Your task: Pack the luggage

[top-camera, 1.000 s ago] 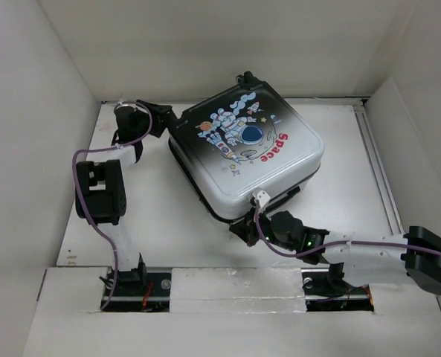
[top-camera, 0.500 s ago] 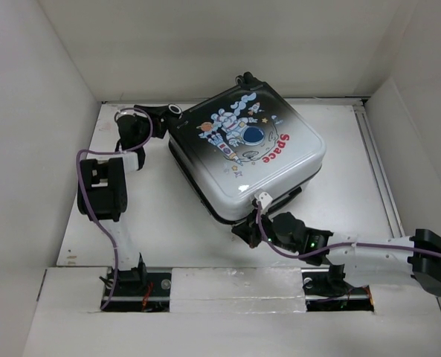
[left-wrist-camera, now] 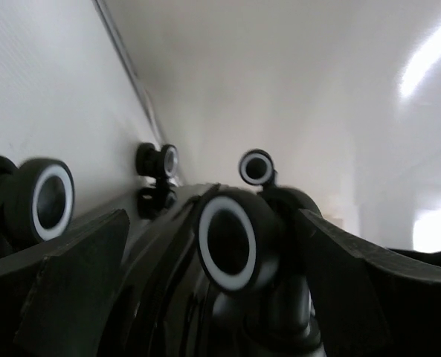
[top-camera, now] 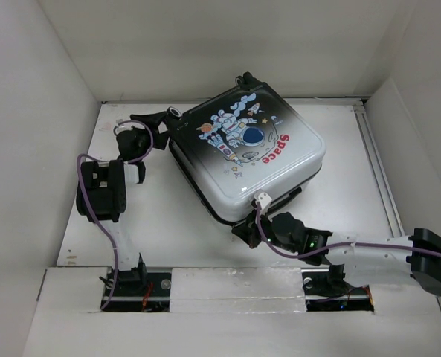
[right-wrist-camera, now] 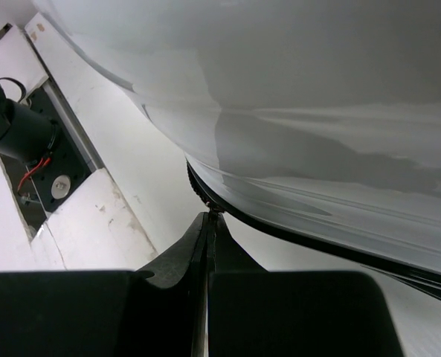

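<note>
The luggage (top-camera: 257,149) lies flat and closed at the back middle of the table, astronaut and red "Space" print facing up. My left gripper (top-camera: 163,117) is at its far left corner, open, with one black wheel (left-wrist-camera: 227,242) between the jaws; neither finger touches it. Other wheels (left-wrist-camera: 45,197) show beyond it. My right gripper (top-camera: 244,227) is at the near edge of the suitcase. In the right wrist view its fingers (right-wrist-camera: 183,256) are pressed together, pinching the small zipper pull (right-wrist-camera: 213,214) at the black zipper seam under the white shell (right-wrist-camera: 294,89).
White walls close in the table on the left, back and right. A metal rail (top-camera: 374,160) runs along the right edge. The arm bases (top-camera: 131,282) sit in a slot at the near edge.
My left gripper has turned a little and opened wider, staying by the suitcase's left corner. The right gripper has stayed at the near seam; its arm shifted slightly.
</note>
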`<state>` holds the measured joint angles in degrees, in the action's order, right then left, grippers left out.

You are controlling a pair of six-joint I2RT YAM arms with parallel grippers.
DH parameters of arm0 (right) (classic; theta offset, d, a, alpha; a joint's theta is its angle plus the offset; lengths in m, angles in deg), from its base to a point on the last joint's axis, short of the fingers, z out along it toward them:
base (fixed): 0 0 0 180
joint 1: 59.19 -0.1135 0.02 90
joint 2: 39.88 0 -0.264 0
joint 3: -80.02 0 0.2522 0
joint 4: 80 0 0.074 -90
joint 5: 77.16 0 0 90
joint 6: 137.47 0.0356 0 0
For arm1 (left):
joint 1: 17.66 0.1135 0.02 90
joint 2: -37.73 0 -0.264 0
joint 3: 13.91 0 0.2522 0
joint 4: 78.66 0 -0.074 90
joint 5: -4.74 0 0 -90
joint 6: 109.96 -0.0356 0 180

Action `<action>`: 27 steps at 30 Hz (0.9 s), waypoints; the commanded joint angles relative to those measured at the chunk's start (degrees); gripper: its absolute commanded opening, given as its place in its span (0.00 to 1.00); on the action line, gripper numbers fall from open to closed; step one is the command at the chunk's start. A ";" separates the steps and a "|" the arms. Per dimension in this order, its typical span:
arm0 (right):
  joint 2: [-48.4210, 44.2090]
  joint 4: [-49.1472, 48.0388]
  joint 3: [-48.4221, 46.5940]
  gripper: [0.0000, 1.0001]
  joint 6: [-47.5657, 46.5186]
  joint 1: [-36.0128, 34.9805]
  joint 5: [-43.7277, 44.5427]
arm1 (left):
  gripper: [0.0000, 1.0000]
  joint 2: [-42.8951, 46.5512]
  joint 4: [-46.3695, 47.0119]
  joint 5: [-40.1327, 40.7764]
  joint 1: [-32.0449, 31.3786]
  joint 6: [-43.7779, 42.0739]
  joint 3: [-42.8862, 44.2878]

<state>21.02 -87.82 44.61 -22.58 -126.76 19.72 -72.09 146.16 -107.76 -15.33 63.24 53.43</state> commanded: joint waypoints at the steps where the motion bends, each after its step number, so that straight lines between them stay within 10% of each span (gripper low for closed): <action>1: 0.27 -1.27 -1.20 0.00 0.43 -1.34 -4.58 | 0.92 1.72 18.54 -7.02 -0.49 5.55 -4.44; 27: 0.97 -1.27 -1.20 0.00 0.43 -1.34 -5.73 | 0.88 -7.33 17.25 -7.56 -0.39 9.69 8.03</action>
<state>21.96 -88.74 44.54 -22.63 -126.76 19.41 -79.17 158.38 -114.15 -15.37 70.39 59.53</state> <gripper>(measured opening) 0.009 0.898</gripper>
